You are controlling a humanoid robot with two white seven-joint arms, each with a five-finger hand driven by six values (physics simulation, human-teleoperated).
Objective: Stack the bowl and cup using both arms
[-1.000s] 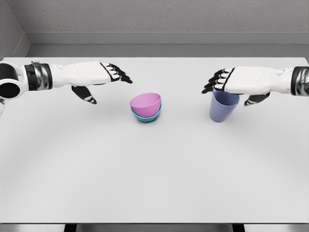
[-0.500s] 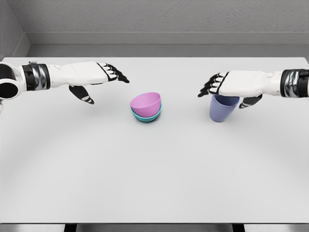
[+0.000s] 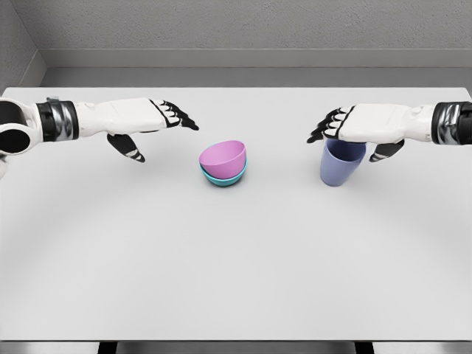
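**A:** Where do you stand? The pink bowl [image 3: 222, 155] sits tilted inside the teal bowl [image 3: 223, 176] at mid-table [image 3: 236, 280]. The purple cup [image 3: 341, 162] is upright, well to their right.

**B:** And the hands?

**A:** Your right hand [image 3: 369, 125] hovers over the cup's rim, fingers extended and holding nothing; the thumb hangs to the right of the cup. I can't tell whether the palm touches the rim. Your left hand [image 3: 144, 118] is up and left of the bowls, fingers spread, empty, well apart from them.

**B:** Risks?

**A:** Mainly the cup. With the palm on top and only the thumb beside it, closing now would likely pinch one wall and tip it or kick it away. Get the fingers around the side first. Second risk: the pink bowl is tilted, so a cup set on it could slide off. Use your left hand to brace the bowls, but approach slowly, because they look light and a nudge would shift the stack.
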